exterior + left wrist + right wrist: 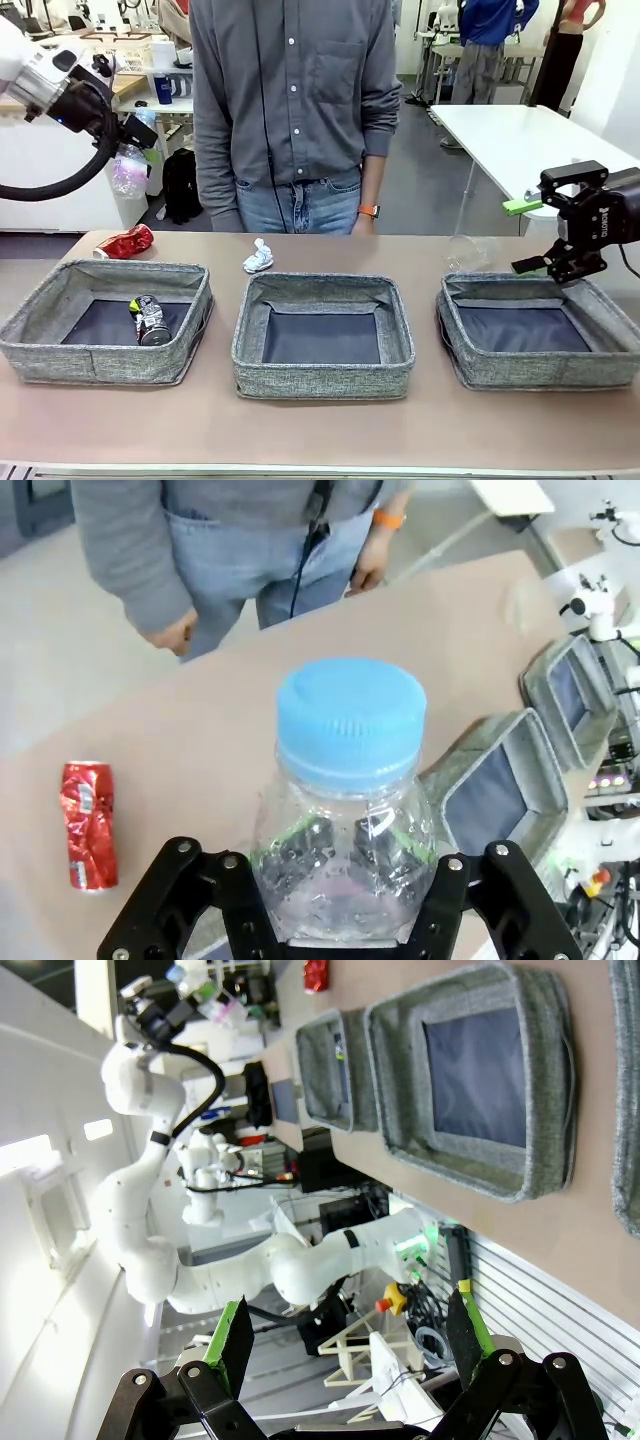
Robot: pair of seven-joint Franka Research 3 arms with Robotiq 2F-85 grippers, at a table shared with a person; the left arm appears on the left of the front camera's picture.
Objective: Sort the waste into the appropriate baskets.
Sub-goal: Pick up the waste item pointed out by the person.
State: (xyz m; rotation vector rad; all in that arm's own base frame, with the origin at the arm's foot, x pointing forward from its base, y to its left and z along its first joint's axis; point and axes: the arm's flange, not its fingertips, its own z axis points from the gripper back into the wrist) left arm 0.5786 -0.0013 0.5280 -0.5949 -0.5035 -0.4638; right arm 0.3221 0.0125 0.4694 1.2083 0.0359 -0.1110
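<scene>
The bottle [340, 830] is showing clear, glossy plastic with a wrinkled wall. Its cap [350, 725] is presenting ribbed, matt blue plastic. The red can [88, 825] at far left is reflecting light off dented, glossy metal. The baskets [322, 378] are displaying rough, matt grey woven cloth around dark, smooth bottoms. The paper wad [258, 257] is appearing white, matt and crumpled. The table [320, 430] is showing a smooth, matt surface.
</scene>
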